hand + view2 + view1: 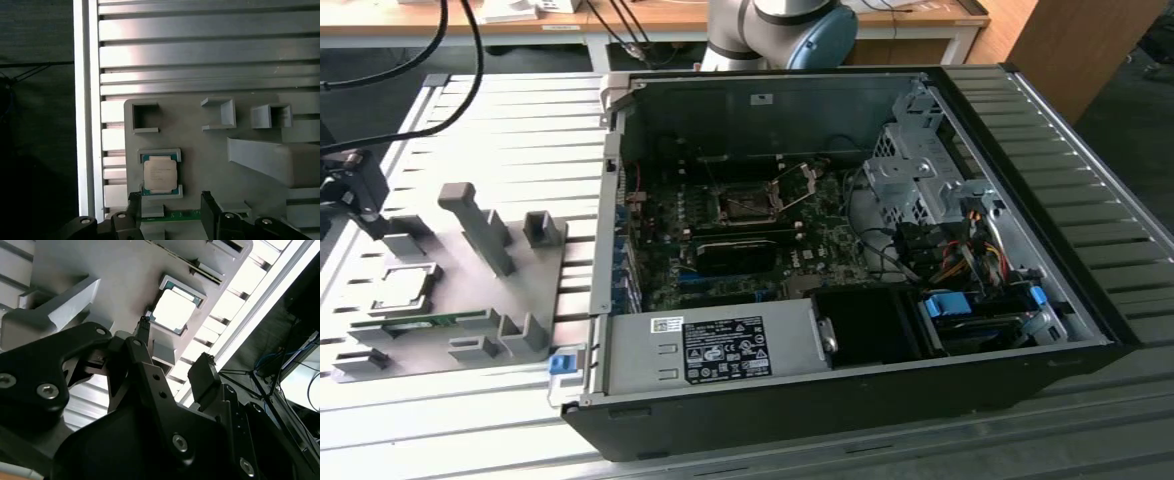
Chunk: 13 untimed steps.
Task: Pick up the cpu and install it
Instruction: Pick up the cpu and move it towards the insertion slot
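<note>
Open hand (170, 202): fingers spread wider than the chip, nothing gripped. Hovers low over the grey tray (210, 150), apparently lined up so the fingers can straddle two opposite edges.

Next out, the cpu (160, 173): flat, silver top up, seated in a shallow framed nest near the tray's edge. Untouched, just ahead of the fingertips in both wrist views. Nest lips probably meant to hold it square for a repeatable grasp.

Beside that nest, a green memory strip (175, 216), lying along the tray beneath the hand.

Underneath, the slatted aluminium bench (200, 50), carrying tray and open computer case (854, 390) side by side.

Inside the case, the motherboard socket (750, 207): well apart from the cpu, frame seemingly lifted to receive it.
</note>
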Available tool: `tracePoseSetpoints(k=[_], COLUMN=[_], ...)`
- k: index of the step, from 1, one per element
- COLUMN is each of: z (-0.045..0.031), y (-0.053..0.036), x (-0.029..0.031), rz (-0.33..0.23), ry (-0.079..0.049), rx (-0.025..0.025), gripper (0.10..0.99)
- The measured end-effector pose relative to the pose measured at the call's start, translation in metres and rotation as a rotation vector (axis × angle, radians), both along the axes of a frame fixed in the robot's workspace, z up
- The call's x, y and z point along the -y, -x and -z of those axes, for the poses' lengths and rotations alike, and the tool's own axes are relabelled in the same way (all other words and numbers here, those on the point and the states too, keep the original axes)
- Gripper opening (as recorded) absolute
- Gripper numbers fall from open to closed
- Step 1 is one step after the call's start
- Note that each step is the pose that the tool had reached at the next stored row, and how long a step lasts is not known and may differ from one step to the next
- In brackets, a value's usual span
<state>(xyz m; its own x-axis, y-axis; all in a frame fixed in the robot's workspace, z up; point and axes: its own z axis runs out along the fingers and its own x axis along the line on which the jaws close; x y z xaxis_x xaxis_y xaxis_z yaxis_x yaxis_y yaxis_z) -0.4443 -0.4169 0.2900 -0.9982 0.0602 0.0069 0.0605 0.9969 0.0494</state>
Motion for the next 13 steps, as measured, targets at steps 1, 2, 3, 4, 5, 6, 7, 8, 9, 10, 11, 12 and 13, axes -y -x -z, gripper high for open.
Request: tracePoseSetpoints(k=[1,2,3,4,5,6,7,8,9,10,11,12,13], z=[0.0019,0.0037,0.0054,0.0072,0.009,0.0108,0.0128,0.0146,0.0164,0.0182,0.02,0.0217,0.0236], y=[0.0011,0.0018,0.002,0.0022,0.0026,0.0031,0.0035,0.0038,0.004,0.0043,0.0044,0.0045,0.0045], x=[-0.0001,0.0,0.0001,0.0001,0.0,0.0,0.0,0.0001,0.0,0.0,0.0,0.0,0.0], rz=[-0.001,-0.002,-0.002,-0.002,-0.003,-0.004,-0.005,-0.007,-0.009,-0.011,-0.013,-0.013,-0.013], ry=[0.0,0.0,0.0,0.0,0.0,0.0,0.0,0.0,0.0,0.0,0.0,0.0,0.0], rx=[0.0002,0.0002,0.0,-0.0001,-0.0001,0.0,-0.0001,-0.0001,0.0,0.0,0.0,-0.0003,-0.0011], gripper=[0.588,0.588,0.588,0.588,0.6,0.655,0.655,0.718,0.718,0.718,0.718,0.718,0.718])
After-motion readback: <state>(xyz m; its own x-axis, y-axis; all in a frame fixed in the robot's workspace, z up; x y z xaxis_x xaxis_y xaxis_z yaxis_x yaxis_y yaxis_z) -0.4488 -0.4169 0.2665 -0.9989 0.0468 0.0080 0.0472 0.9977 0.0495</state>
